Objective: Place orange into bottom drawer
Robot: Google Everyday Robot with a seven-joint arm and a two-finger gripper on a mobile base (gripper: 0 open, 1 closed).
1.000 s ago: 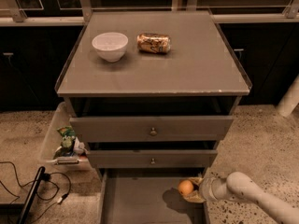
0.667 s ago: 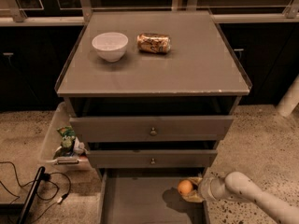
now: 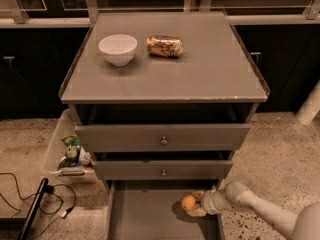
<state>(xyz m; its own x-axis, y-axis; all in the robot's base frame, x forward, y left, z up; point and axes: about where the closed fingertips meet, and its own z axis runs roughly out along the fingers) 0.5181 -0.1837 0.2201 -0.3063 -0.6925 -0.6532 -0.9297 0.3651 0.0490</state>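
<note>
A grey table (image 3: 210,79) with drawer fronts stands on a speckled stone floor (image 3: 280,144). Dark cabinets (image 3: 280,59) run behind its back edge, under a pale rail (image 3: 280,20). Near the front left corner sit a clear bin (image 3: 54,151) and black cables (image 3: 20,184). The gripper (image 3: 194,204) is low, beneath the front right corner.

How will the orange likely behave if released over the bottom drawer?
The orange, round and smooth, will probably roll on the flat floor of the bottom drawer; its low side walls should stop it. Held in the gripper at the drawer's right edge, it looks undented, so it seems firm, unlikely to squash.
</note>
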